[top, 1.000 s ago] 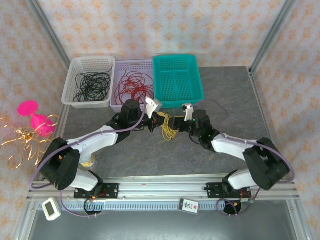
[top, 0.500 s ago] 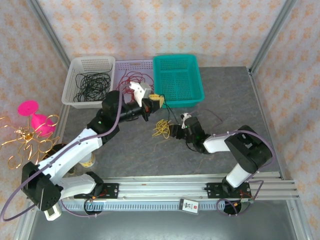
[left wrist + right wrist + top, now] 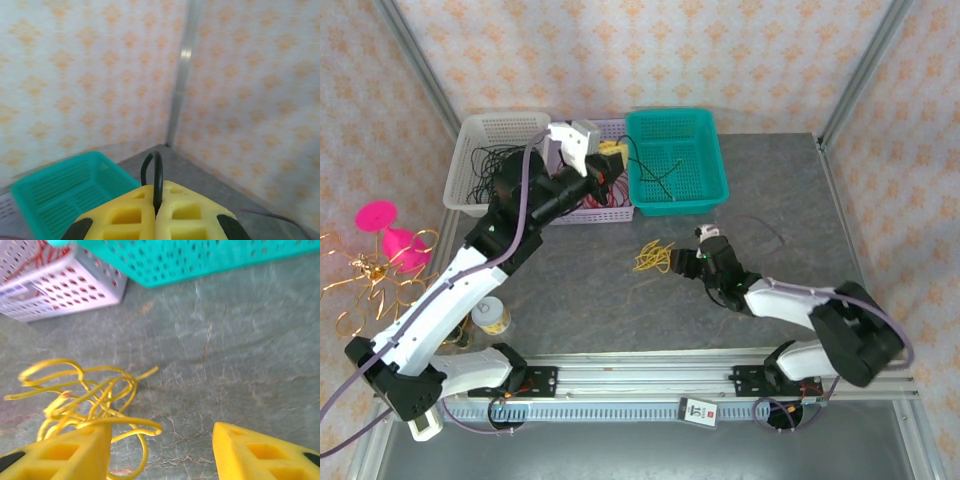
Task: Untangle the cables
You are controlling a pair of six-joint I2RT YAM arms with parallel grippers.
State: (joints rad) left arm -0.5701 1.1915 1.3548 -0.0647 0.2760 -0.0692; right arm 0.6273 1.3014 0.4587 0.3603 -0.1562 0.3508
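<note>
- Far left, off the table's edge, a golden curly wire ornament (image 3: 365,285) sits beside a pink cup-shaped thing (image 3: 395,240).
- At the back left of the table (image 3: 780,200) is a white basket (image 3: 470,135) with thin black wires (image 3: 490,170) heaped inside.
- The left arm reaches up and back, and the left gripper (image 3: 608,160) hangs high over the lilac basket (image 3: 600,212), next to the teal one.
- From its wrist camera, the left gripper (image 3: 156,200) has its yellow pads pressed flat together with one black wire (image 3: 152,172) nipped in the seam, arching up out of it.
- From above, that black wire (image 3: 655,180) trails from the pincer down into the teal basket (image 3: 680,206).
- The red cables (image 3: 17,254) lie in the lilac basket and show through its lattice wall. The arm hides most of them from above.
- The yellow cables (image 3: 652,258) lie in a loose tangle on the bare table, in front of the teal basket and well apart from the red ones.
- Just right of that tangle, the right gripper (image 3: 692,262) is down low at the table, pointing towards it.
- Its wrist view shows the right gripper (image 3: 160,440) with its jaws standing well apart, gripping nothing. The yellow cables (image 3: 85,395) lie against one finger, and one strand curls out into the gap.
</note>
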